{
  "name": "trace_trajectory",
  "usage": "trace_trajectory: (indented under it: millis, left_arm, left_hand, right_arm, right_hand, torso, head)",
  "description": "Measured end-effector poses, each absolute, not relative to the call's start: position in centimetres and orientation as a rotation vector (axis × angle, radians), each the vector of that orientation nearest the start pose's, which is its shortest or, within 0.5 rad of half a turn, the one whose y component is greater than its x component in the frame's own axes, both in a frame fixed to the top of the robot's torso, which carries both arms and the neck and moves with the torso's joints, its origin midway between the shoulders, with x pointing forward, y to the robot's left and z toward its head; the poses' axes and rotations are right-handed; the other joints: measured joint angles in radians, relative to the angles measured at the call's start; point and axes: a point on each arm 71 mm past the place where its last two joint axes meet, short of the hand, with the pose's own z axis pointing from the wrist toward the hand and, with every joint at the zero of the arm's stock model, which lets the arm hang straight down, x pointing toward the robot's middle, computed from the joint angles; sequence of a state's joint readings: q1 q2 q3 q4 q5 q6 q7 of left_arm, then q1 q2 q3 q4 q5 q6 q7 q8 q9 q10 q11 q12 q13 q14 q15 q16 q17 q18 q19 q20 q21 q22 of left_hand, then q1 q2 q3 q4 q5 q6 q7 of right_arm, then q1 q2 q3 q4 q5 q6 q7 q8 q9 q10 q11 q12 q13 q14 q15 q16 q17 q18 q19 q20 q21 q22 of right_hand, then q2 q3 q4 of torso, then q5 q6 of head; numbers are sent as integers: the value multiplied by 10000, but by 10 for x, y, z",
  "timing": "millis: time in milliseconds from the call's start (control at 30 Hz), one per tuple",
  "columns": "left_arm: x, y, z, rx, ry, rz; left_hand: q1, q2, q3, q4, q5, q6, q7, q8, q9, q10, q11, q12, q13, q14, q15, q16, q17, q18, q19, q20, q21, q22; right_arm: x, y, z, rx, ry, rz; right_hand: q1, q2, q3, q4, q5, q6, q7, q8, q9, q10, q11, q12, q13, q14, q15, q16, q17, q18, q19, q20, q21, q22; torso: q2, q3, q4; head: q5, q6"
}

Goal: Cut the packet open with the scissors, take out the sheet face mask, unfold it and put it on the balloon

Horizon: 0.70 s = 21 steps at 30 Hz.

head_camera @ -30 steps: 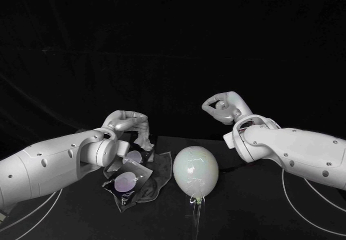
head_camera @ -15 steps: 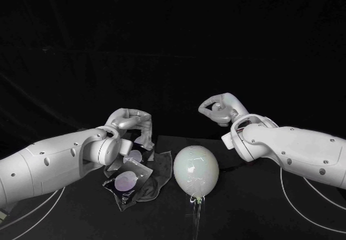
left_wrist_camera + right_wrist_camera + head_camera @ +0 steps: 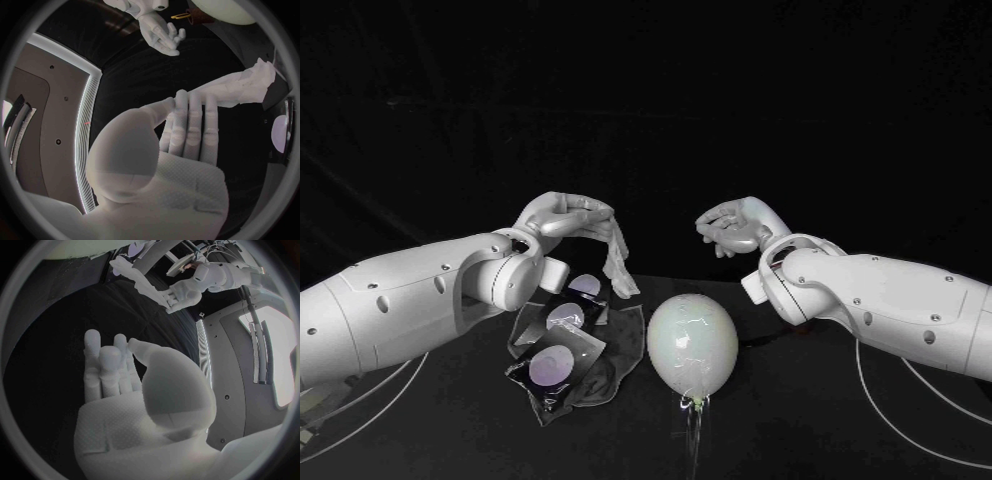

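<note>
My left hand is raised above the table's left side and pinches the folded white sheet mask, which hangs down from its fingers. In the left wrist view the mask stretches away from the fingers. The cut dark packet with pale purple rounds lies on the table below. A pale balloon lies just right of the packet. My right hand hovers above and behind the balloon with nothing in it; its fingers are loosely curled. The right wrist view shows the left hand with the mask.
The black table runs out in front of and to the right of the balloon. Thin pale cables lie along the table under both arms.
My left hand has risen and drawn the mask up and to the right, away from the packet. My right hand has uncurled from a fist and shifted slightly left and down.
</note>
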State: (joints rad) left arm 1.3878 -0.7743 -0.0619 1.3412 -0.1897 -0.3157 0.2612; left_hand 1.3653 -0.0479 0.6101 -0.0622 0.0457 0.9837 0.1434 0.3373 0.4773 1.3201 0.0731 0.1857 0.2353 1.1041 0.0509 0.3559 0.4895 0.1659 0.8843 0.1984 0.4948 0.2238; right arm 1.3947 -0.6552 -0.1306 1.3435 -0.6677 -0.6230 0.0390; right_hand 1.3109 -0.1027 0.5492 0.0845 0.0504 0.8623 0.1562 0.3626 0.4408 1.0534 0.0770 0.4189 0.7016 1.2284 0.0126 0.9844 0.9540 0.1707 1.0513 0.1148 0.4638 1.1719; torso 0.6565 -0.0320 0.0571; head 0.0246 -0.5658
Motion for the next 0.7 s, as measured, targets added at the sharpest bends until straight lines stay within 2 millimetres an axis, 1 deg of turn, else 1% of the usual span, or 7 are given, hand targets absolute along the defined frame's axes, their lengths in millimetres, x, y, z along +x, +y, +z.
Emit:
trace_trajectory:
  millis: [67, 100, 267, 333, 400, 533, 700]
  left_arm:
    - [548, 225, -96, -8377, 14102, -13753]
    - [548, 224, -94, -8273, 14141, -13836]
    - [548, 217, -82, -7761, 14331, -14226]
    - [549, 213, -77, -7546, 14386, -14380]
    - [549, 210, -72, -7366, 14411, -14497]
    - [550, 205, -61, -6995, 14428, -14700]
    - [552, 201, -44, -6544, 14335, -14846]
  left_hand:
    - [-13, -13, 0, 0, 0, -1, 0, 22, 0, 0, 0, 0, 0, 0, 0, 0, 0, 0, 0, 0, 0, 4]
    - [-13, -13, 0, 0, 0, -1, 0, 26, 0, 0, 0, 0, 0, 0, 0, 0, 0, 0, 0, 0, 0, 10]
    - [-28, -28, 0, 0, -19, -2, 0, 31, 0, -35, 36, 0, 19, -1, 1, 0, 4, -1, -36, 36, 38, 19]
    - [-39, -39, -1, 0, -20, -2, -1, 31, 0, -35, 36, 0, 19, -1, 1, 0, 10, -1, -36, 36, 38, 19]
    - [-39, -39, -1, 0, -20, -2, -1, 31, 0, -35, 36, 0, 28, -1, 1, 0, 10, -2, -36, 36, 38, 19]
    - [-49, -49, -1, 0, -22, -2, -1, 31, 0, -35, 37, 0, 32, -2, 2, 0, 11, -4, -36, 37, 38, 19]
    - [-52, -53, -2, 0, -38, -3, -2, 31, 1, -34, 38, 0, 32, -3, 3, 0, 10, -8, -36, 37, 38, 21]
  right_arm:
    - [546, -177, -121, 5401, 14221, 9520]
    - [547, -176, -122, 5421, 14259, 9545]
    - [550, -175, -127, 5555, 14488, 9692]
    - [552, -175, -130, 5627, 14637, 9766]
    - [553, -173, -132, 5695, 14794, 9847]
    - [554, -169, -138, 5882, 15186, 10086]
    - [555, -162, -146, 6112, 15775, 10529]
  right_hand:
    - [-9, -45, 0, 0, 0, 5, 34, -69, -24, -29, 25, -321, -353, -84, 49, -214, -193, 0, 0, 0, -102, -96]
    - [-20, -100, 19, 20, 0, -44, 91, -155, -59, -104, 90, -598, -636, -143, 107, -371, -331, 0, 8, 8, -176, -162]
    - [-311, -392, -212, 269, 0, -238, 301, -527, -198, -193, 313, -1498, -1662, -660, 293, -1085, -946, -7, -108, 223, -518, -438]
    - [-518, -598, -413, 470, 0, -337, 400, -707, -267, -293, 442, -1816, -2056, -882, 380, -1223, -1025, -9, -211, 325, -706, -582]
    - [-649, -728, -631, 646, 0, -405, 465, -854, -314, -372, 520, -2051, -2371, -1098, 463, -1331, -1086, -14, -308, 422, -888, -718]
    - [-801, -877, -1118, 901, 0, -632, 494, -1093, -402, -525, 633, -2375, -2857, -1456, 588, -1418, -1173, -21, -490, 550, -1185, -944]
    - [-806, -881, -1816, 1223, 0, -718, 460, -1348, -487, -623, 733, -2682, -3543, -2043, 716, -1463, -1304, -31, -764, 678, -1594, -1262]
  torso:
    - [1, 2, 2]
    - [2, 2, 3]
    - [9, 2, 2]
    - [11, 2, 2]
    - [12, 3, 3]
    - [15, 3, 5]
    - [15, 12, 12]
  head:
    - [-11, 18]
    - [-17, 30]
    - [-49, 79]
    - [-63, 97]
    - [-72, 116]
    - [-78, 152]
    - [-95, 196]
